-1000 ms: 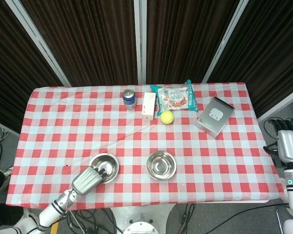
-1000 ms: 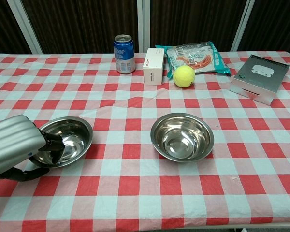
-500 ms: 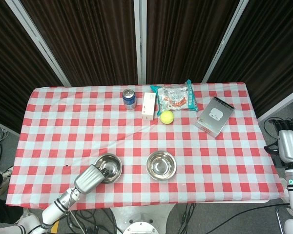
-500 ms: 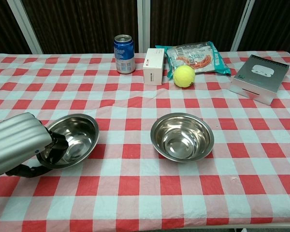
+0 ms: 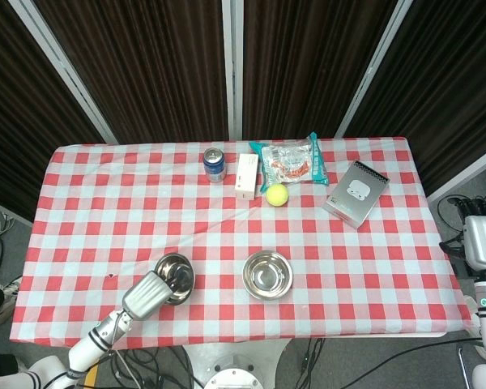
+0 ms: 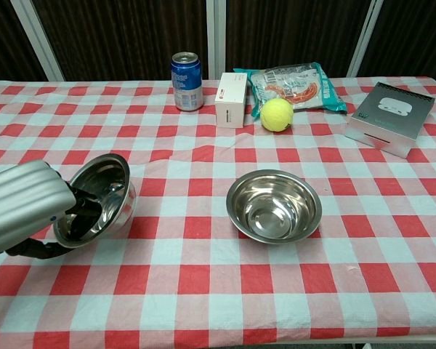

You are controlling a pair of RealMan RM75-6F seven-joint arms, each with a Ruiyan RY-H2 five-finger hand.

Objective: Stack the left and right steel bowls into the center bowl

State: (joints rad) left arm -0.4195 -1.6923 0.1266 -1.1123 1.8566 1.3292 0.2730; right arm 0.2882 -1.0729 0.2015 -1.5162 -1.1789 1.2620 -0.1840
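We grip the left bowl [image 6: 96, 198] in our left hand [image 6: 25, 207], tilted at its near rim; the center bowl [image 6: 274, 205] lies to its right.

Bare checked worktop [image 6: 189, 276] btwn tilted left bowl [image 6: 98, 198] in the left robot hand [image 6: 22, 207] and centre bowl [image 6: 274, 205], nothing in the way. Back row crowded: can [image 6: 187, 81], white box [image 6: 231, 99], tennis ball [image 6: 276, 114], snack packet [image 6: 294, 85]. Silver box [image 6: 389, 118] at far right; near edge free.
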